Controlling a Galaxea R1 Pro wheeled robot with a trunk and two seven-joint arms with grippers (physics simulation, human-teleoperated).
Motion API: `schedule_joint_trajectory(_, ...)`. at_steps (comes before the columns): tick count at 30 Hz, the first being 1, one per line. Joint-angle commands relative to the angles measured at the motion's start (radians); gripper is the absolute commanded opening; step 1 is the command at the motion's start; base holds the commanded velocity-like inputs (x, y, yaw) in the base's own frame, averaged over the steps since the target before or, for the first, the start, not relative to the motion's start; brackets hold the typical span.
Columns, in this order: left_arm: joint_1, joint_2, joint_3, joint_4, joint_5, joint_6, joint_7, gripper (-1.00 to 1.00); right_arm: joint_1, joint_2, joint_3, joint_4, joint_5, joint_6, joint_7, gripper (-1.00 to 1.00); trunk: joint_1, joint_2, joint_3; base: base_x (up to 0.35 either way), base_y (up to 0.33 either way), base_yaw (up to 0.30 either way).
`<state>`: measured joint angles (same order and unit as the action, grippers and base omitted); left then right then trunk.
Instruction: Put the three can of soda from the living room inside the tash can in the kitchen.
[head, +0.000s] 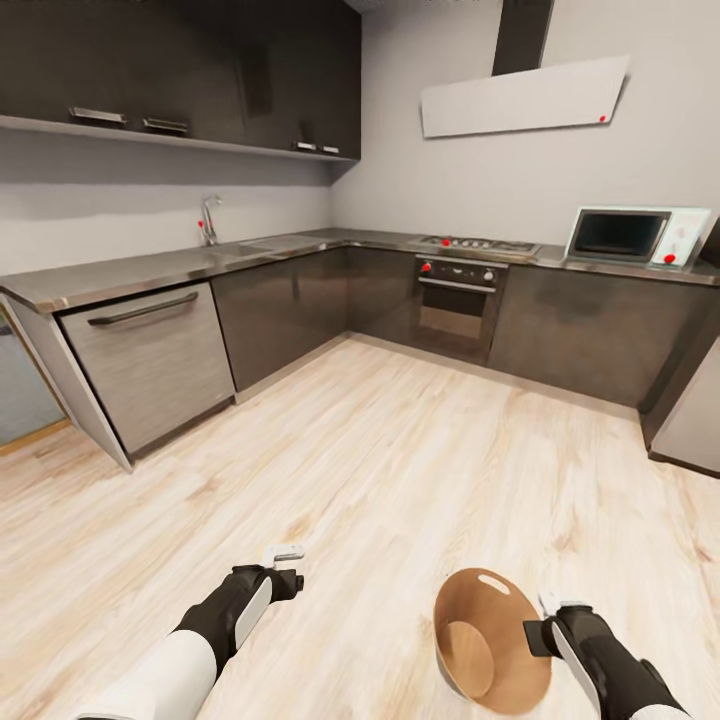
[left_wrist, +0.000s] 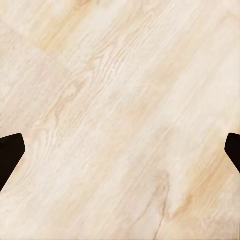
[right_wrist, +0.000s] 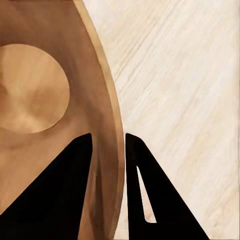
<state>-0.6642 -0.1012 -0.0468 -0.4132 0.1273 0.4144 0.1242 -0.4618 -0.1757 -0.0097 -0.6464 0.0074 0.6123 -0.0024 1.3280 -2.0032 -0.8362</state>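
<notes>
In the kitchen, my right gripper (right_wrist: 107, 142) pinches the rim of the empty bin (head: 470, 625); my left gripper (left_wrist: 120, 145) hangs spread, holding nothing. By my judgement, no can is binned yet.

Both arms share one scheme of colours in the head view. The left arm (head: 190, 650) has a smooth white shell on its lower segment, then a glossy black forearm with a white panel along one side, narrowing to a black wrist. The left pincer (head: 284, 553) is small, with black fingers. The right arm (head: 615, 665) is likewise black with a white strip along its forearm, and the right pincer (head: 553, 603) is also black. In the wrist views the fingers (right_wrist: 150, 200) show as flat, matte black wedges tapering to blunt tips, one with a narrow triangular slot cut through it.
</notes>
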Motion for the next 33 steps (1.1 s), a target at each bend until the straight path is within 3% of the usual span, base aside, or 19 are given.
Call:
schedule_joint_trajectory(1, 0.0, 0.0, 0.0, 0.0, 0.0, 0.0, 0.0, 1.0, 0.0, 0.0, -0.002, -0.026, -0.007, 0.018, 0.001, -1.0, -0.004, 0.007, 0.003, 0.0, 0.0, 0.0)
schedule_joint_trajectory(7, 0.0, 0.0, 0.0, 0.0, 0.0, 0.0, 0.0, 1.0, 0.009, 0.007, -0.002, -0.289, -0.01, 0.239, 0.003, -1.0, -0.027, 0.049, 0.022, 0.0, 0.0, 0.0)
schedule_joint_trajectory(10, 0.0, 0.0, 0.0, 0.0, 0.0, 0.0, 0.0, 1.0, 0.01, 0.009, -0.002, -0.345, -0.011, 0.29, 0.004, -1.0, -0.039, 0.07, 0.032, 0.0, 0.0, 0.0)
schedule_joint_trajectory(20, 0.0, 0.0, -0.001, 0.001, 0.0, 0.0, 0.0, 1.0, 0.052, 0.011, 0.0, -0.412, -0.011, 0.32, 0.005, -1.0, -0.077, 0.14, 0.063, 0.0, 0.0, 0.0)
schedule_joint_trajectory(33, 0.0, 0.0, -0.001, 0.0, 0.0, 0.0, 0.0, 1.0, 0.061, 0.012, 0.001, -0.42, -0.01, 0.32, 0.005, -1.0, -0.127, 0.231, 0.104, 0.0, 0.0, 0.0)
